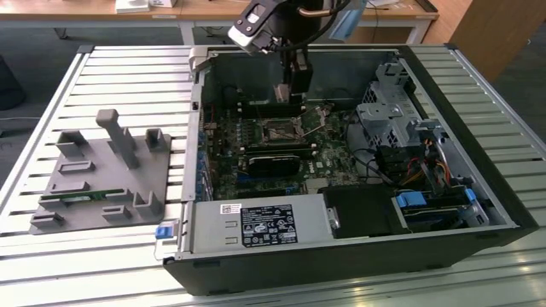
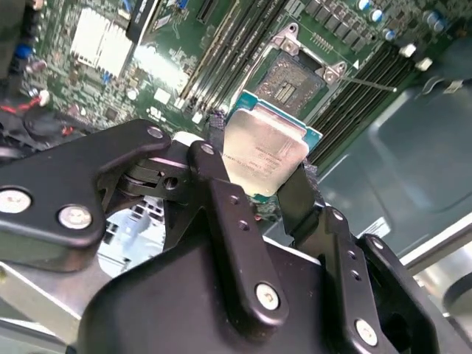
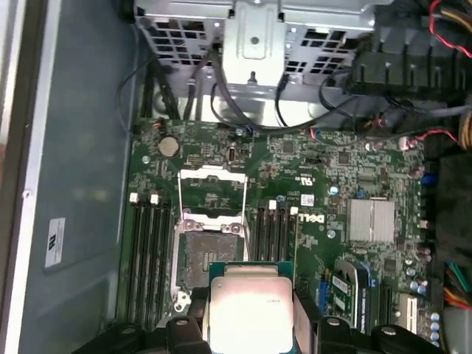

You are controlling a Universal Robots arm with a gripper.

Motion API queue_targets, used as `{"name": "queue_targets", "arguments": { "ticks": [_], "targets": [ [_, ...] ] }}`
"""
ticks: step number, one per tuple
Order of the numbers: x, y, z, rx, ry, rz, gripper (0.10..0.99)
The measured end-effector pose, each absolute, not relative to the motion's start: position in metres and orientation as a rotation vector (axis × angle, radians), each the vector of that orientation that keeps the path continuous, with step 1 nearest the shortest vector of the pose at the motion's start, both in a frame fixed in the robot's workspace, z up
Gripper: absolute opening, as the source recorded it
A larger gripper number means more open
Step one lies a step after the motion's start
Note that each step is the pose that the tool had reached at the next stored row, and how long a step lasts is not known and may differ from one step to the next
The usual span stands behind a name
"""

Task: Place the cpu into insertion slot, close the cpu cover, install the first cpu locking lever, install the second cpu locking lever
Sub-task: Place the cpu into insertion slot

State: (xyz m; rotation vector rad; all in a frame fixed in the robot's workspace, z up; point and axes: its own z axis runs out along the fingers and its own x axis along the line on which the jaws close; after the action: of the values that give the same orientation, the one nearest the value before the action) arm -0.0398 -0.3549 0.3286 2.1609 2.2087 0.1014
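Plainly the gripper has the cpu pinched by two opposite edges, one black finger on each side and the broad face left bare. That seems the right place to take it. I would judge the chip to be light, thin and quite stiff, so it should not bend in the grip. Its smooth metal top looks slippery, though, and its underside is likely the delicate part, so the edges are the only safe hold. Too hard a squeeze or a tilted grip could let it twist or slip.

As to looks, it is a small flat square. A pale tan-silver cap covers most of the face, and a thin green border of board runs round it. The cap carries faint print that I cannot read.

It hangs inside the open computer case, above the green motherboard and touching nothing but the fingers. The insertion slot lies near it on the board, a dark square pin field with a silvery rim, bare and uncovered. In the first wrist view the chip sits just beside the slot, not over its centre. The cpu cover, a thin metal frame, appears swung back off the socket, so the opening is free and the chip is not yet seated.
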Motion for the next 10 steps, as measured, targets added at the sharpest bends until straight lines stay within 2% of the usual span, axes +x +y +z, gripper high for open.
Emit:
{"name": "queue_targets", "arguments": {
  "ticks": [10],
  "targets": [
    [-0.04,-0.345,0.316,2.218,2.148,0.101,0.537]
  ]
}}
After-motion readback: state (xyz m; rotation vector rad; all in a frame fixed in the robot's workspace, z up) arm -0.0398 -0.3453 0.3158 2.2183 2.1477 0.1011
